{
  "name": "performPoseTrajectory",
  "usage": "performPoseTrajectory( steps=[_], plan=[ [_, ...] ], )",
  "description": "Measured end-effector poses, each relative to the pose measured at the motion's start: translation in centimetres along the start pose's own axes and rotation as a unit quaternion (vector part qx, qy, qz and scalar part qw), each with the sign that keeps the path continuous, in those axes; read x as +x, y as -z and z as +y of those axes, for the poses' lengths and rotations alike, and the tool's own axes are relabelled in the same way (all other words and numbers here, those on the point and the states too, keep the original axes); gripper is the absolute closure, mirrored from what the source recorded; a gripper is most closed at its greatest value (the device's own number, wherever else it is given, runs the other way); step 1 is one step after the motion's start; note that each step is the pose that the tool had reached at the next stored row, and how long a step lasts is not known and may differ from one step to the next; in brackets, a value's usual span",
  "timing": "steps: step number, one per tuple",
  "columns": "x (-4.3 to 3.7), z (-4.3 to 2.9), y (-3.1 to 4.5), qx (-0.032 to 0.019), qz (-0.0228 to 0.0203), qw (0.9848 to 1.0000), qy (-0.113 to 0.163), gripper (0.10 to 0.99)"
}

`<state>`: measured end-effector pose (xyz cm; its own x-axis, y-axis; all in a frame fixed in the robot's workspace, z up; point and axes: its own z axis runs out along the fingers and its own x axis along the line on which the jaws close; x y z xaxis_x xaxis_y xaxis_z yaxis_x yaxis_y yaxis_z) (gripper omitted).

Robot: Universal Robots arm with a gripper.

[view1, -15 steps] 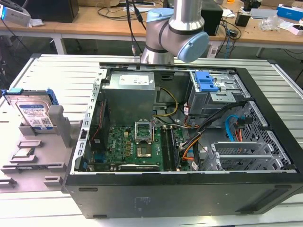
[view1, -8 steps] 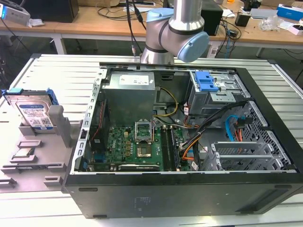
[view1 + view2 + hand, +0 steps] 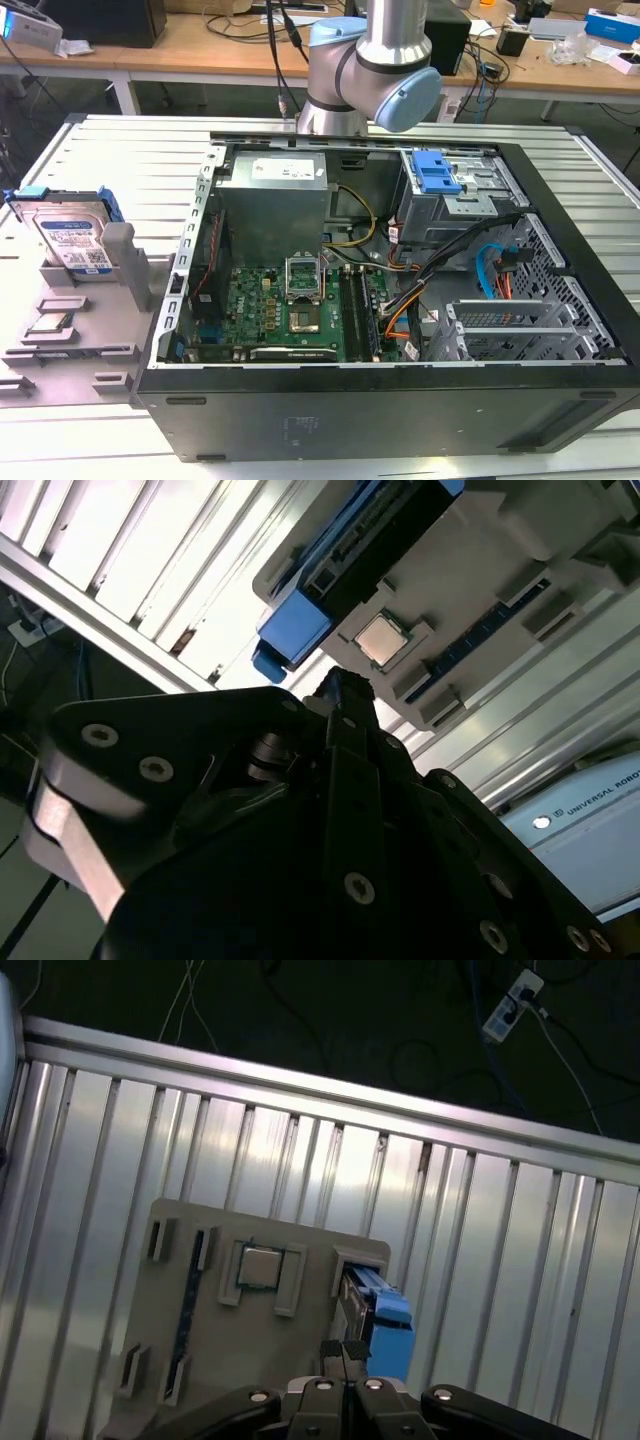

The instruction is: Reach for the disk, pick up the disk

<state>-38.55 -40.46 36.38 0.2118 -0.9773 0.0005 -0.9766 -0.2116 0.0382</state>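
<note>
The disk (image 3: 72, 240) is a silver drive with a white-and-blue label and blue rails. It stands tilted on edge in a grey holder (image 3: 90, 320) at the exterior view's left. In the first wrist view I look down on its blue rail end (image 3: 388, 1312), slotted at the holder's (image 3: 200, 1360) edge. My gripper (image 3: 345, 1348) hovers well above it, black fingers closed together with nothing between them. The second wrist view shows the gripper's tip (image 3: 345, 685) still well above the disk (image 3: 295, 630).
A processor chip (image 3: 260, 1265) lies in a pocket of the holder. The open computer case (image 3: 400, 400) fills the middle of the ribbed metal table (image 3: 120, 140), with a grey power supply (image 3: 275, 200) and a blue latch (image 3: 435, 172) inside. The arm's column (image 3: 400, 40) rises behind the case.
</note>
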Motion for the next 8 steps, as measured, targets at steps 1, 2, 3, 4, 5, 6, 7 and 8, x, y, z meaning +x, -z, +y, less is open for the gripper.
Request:
performPoseTrajectory(
  steps=[1, 2, 3, 4, 5, 6, 7, 8],
  plan=[
    [0.00, 0.00, 0.00, 0.0000, 0.0001, 1.0000, 0.003, 0.980],
    [0.00, 0.00, 0.00, 0.0000, 0.0003, 1.0000, 0.007, 0.980],
    [0.00, 0.00, 0.00, 0.0000, 0.0004, 0.9999, 0.010, 0.980],
    [0.00, 0.00, 0.00, 0.0000, 0.0004, 0.9999, 0.010, 0.980],
    [0.00, 0.00, 0.00, 0.0000, 0.0004, 1.0000, 0.009, 0.980],
    [-0.01, 0.00, 0.00, 0.0000, 0.0000, 1.0000, -0.001, 0.980],
    [-0.01, 0.00, -0.01, 0.0000, -0.0006, 0.9998, -0.018, 0.980],
    [0.00, 0.00, -0.01, 0.0000, -0.0011, 0.9995, -0.031, 0.980]
  ],
)
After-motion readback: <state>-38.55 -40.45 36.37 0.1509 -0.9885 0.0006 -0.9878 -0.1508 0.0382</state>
